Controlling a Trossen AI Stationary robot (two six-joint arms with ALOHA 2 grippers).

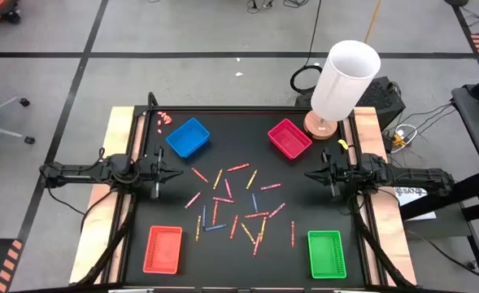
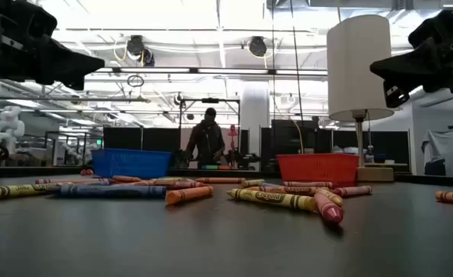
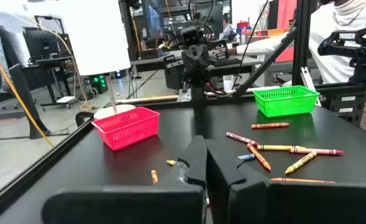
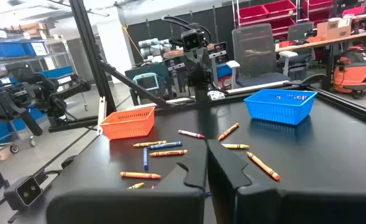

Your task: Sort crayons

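High view had the crayons [image 1: 232, 203], thin waxy sticks, scattered between four meshy plastic trays [image 1: 189, 137]; left gripper [image 1: 172, 172] and right gripper [image 1: 312, 173] flanked them, both pinched closed, holding nothing.

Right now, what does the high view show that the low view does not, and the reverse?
Only the high view shows the red tray and green tray, both empty. Only the low view shows a person standing beyond the table. Both show the crayons scattered mid-table, the blue tray, the magenta tray and the lamp.
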